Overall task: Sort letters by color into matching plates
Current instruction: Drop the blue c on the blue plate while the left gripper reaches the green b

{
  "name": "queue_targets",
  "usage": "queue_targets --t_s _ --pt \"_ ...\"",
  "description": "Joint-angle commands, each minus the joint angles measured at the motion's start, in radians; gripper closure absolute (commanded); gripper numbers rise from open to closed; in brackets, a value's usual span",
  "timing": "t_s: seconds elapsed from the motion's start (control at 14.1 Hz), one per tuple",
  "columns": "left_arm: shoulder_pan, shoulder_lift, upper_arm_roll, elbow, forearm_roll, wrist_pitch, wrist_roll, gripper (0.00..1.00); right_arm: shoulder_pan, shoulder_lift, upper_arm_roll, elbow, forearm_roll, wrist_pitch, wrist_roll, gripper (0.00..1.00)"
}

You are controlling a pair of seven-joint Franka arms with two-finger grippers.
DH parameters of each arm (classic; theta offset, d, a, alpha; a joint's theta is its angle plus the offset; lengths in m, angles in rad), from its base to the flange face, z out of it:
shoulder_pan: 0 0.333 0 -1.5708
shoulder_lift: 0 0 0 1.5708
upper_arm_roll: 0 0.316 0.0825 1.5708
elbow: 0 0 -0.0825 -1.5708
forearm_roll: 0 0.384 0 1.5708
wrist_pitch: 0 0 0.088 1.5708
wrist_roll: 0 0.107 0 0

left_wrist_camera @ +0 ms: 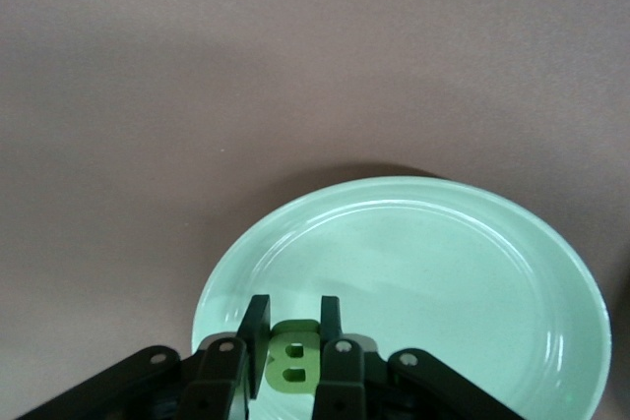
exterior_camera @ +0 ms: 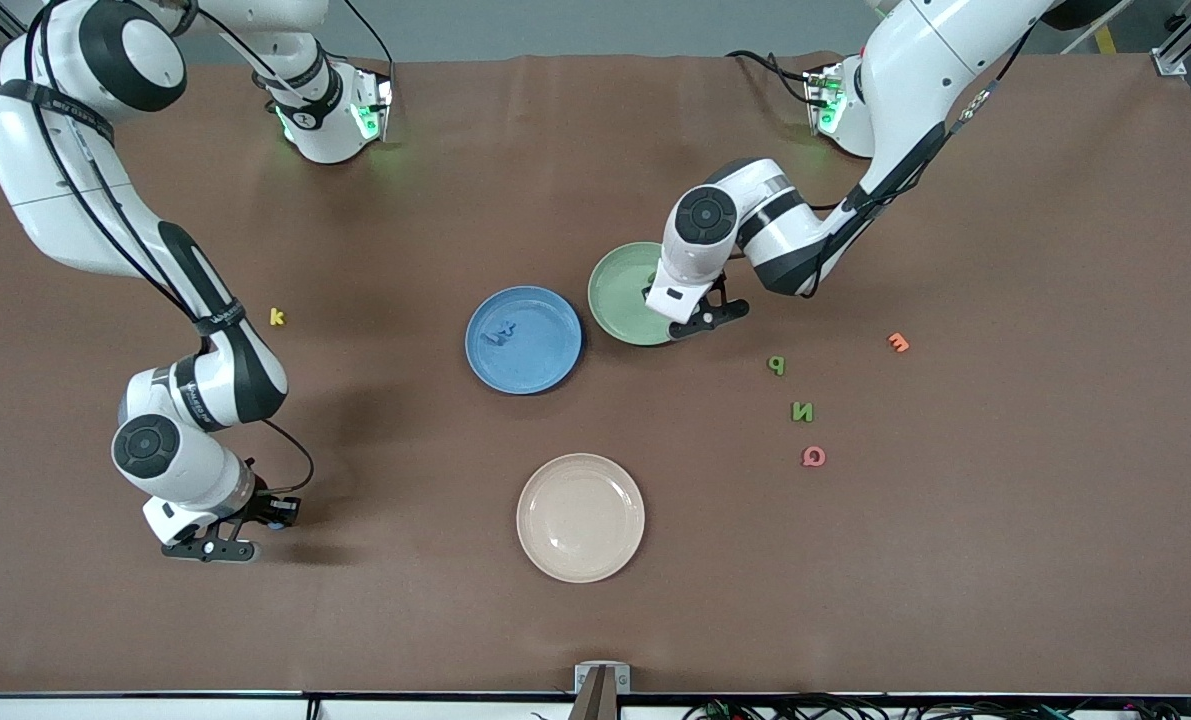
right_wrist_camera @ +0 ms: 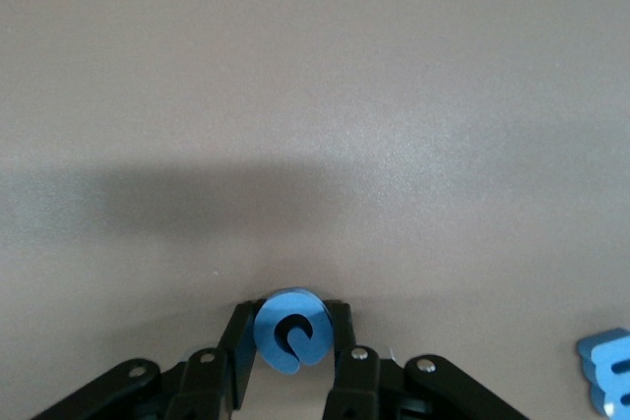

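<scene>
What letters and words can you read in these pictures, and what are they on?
"k": yellow letter on the table.
"B": green letter in the left gripper, over the green plate.
"N": green letter on the table.
"Q": pink letter on the table.
Blue letter in the right gripper: shape unclear.
Writing on the right arm's band: too small to read.

Probably a lab: bench-mounted arms (exterior_camera: 105, 200), aluminium framing (exterior_camera: 1180, 40).

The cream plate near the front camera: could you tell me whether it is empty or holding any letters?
Empty. The cream plate shows only its bare surface in the front view, with no letter on it.
</scene>
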Motion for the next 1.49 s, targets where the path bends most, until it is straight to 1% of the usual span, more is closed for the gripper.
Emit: queue_targets --t_s 0.0,0.07,0.14,0.21,0.35,0.42,0.5,0.64,0.71,0.85,0.92,0.99,1.06,1.13,1.2,1.27,1.42 --pt "-0.010 0.014 0.006 0.017 0.023 0.012 -0.021 0.77 0.000 -0.069 0.079 -0.050 0.006 -0.136 0.170 1.00" --pt "-0.009 0.016 0.006 0.015 0.024 0.012 -0.021 0.58 -0.022 -0.117 0.142 -0.096 0.008 -0.169 0.276 1.00" --pt "-0.007 0.016 0.006 0.014 0.024 0.012 -0.018 0.16 -0.042 -0.169 0.211 -0.148 0.008 -0.189 0.371 1.00" --pt "0.002 0.013 0.006 0.014 0.026 0.012 -0.012 0.00 -0.057 -0.203 0.261 -0.193 0.008 -0.189 0.446 1.00" --pt "0.020 -0.001 0.004 0.012 0.026 0.008 -0.006 0.00 -0.094 -0.272 0.368 -0.328 0.008 -0.154 0.620 1.00" --pt "0.036 -0.010 0.004 0.007 0.026 0.006 0.000 0.00 -0.105 -0.309 0.406 -0.418 0.008 -0.104 0.715 1.00" --pt "0.063 -0.021 0.004 -0.002 0.029 0.004 0.020 0.01 -0.106 -0.361 0.433 -0.534 0.006 -0.009 0.807 1.00" --pt "0.134 -0.045 0.001 -0.025 0.029 0.001 0.156 0.01 -0.068 -0.427 0.436 -0.704 0.002 0.152 0.972 1.00" --pt "0.161 -0.059 0.001 -0.035 0.029 -0.003 0.232 0.01 -0.016 -0.432 0.434 -0.739 -0.004 0.188 1.057 1.00" --pt "0.213 -0.078 0.001 -0.052 0.031 -0.003 0.322 0.01 0.081 -0.427 0.425 -0.741 -0.011 0.187 1.192 1.00" --pt "0.240 -0.087 0.001 -0.063 0.031 -0.003 0.359 0.01 0.099 -0.424 0.424 -0.741 -0.011 0.185 1.225 0.99" --pt "0.263 -0.090 0.001 -0.069 0.043 -0.002 0.397 0.01 0.118 -0.424 0.424 -0.741 -0.011 0.178 1.239 0.92" --pt "0.289 -0.088 0.001 -0.071 0.081 0.001 0.429 0.01 0.121 -0.424 0.424 -0.740 -0.011 0.167 1.239 0.42" --pt "0.309 -0.084 0.001 -0.075 0.125 0.006 0.448 0.01 0.124 -0.424 0.424 -0.737 -0.011 0.165 1.237 0.00" --pt "0.322 -0.078 0.001 -0.077 0.162 0.021 0.452 0.01 0.124 -0.423 0.422 -0.733 -0.012 0.165 1.233 0.00" --pt "0.338 -0.073 0.001 -0.083 0.175 0.050 0.454 0.01 0.119 -0.424 0.422 -0.732 -0.020 0.165 1.225 0.00" --pt "0.349 -0.058 0.003 -0.097 0.210 0.127 0.453 0.02 0.087 -0.423 0.419 -0.704 -0.026 0.138 1.138 0.00"
